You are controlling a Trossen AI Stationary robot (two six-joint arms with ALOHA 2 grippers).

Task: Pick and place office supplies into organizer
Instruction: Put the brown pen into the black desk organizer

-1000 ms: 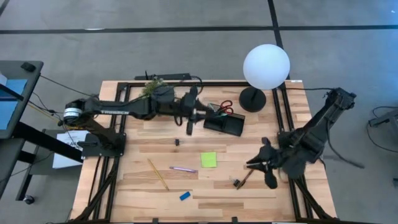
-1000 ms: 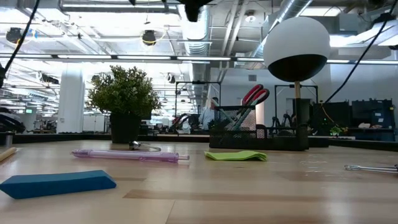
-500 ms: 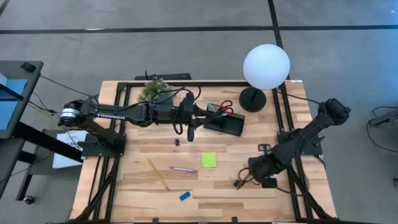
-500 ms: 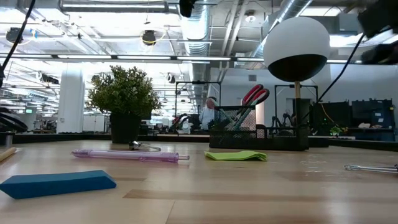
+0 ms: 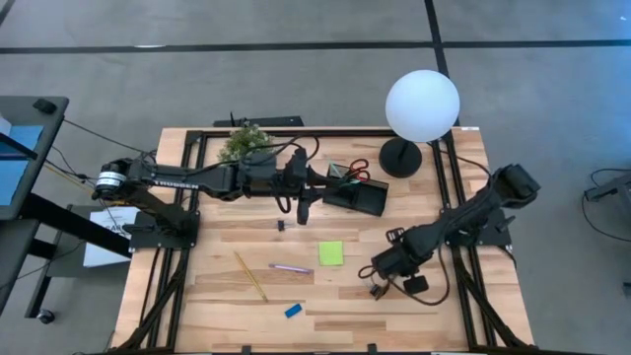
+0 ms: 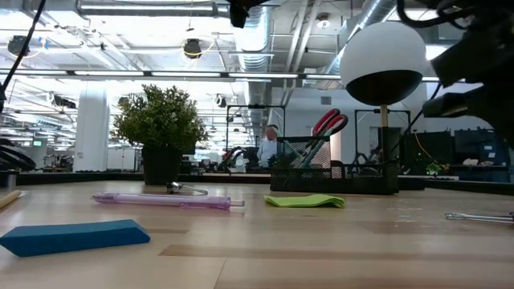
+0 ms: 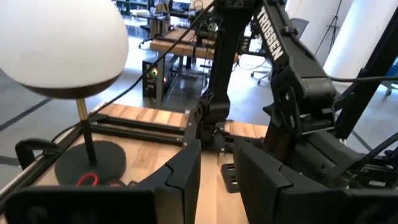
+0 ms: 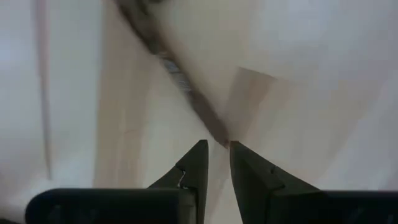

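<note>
brown pen: blurred, one end cut off | scissors: mostly hidden (behind left claw)

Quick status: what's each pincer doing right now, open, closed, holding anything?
Left pincer: open a little, empty, above the organizer.
Right pincer: slightly open, empty, low over the brown pen.

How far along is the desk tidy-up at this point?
Done: the red-handled scissors stand in the organizer. In hand: nothing yet; the right tool hangs low over the brown pen. Left on the table: sticky-note pad, pink pen, pencil, eraser, black clip.
</note>
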